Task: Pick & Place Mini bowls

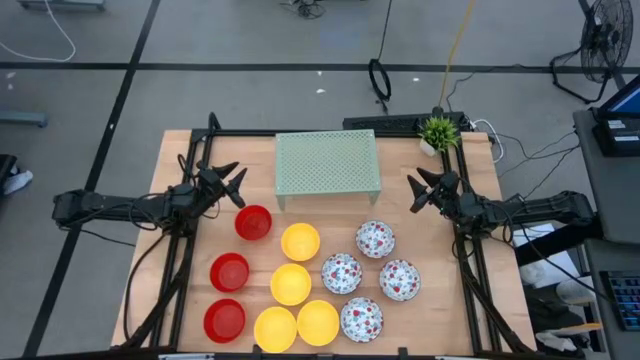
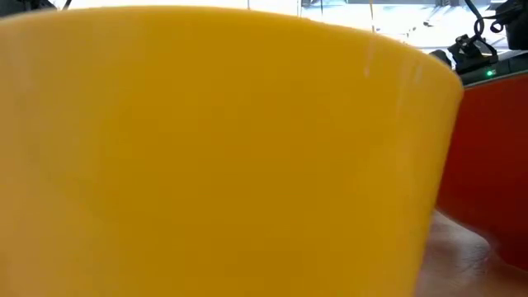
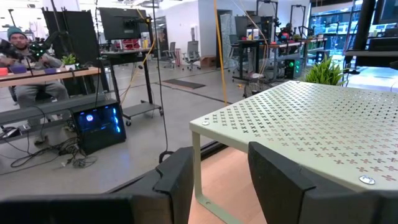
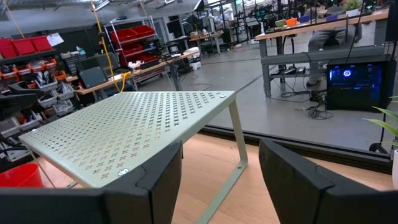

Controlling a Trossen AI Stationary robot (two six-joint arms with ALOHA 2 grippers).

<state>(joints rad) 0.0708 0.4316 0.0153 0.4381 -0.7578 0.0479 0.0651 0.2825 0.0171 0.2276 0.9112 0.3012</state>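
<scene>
No writing can be read. Red, yellow and speckled white mini bowls (image 1: 300,242) are grouped on the table (image 1: 175,165). Both the left gripper (image 1: 236,186) and the right gripper (image 1: 416,192) are held apart, empty.

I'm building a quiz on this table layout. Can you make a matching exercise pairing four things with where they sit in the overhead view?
Things:
1. red bowls
2. speckled bowls
3. rack
4. plant

Places:
A. far edge of the table, right of the rack
B. leftmost group of bowls
C. far middle of the table, between the two arms
D. rightmost group of bowls

Pairs: 1-B, 2-D, 3-C, 4-A
</scene>
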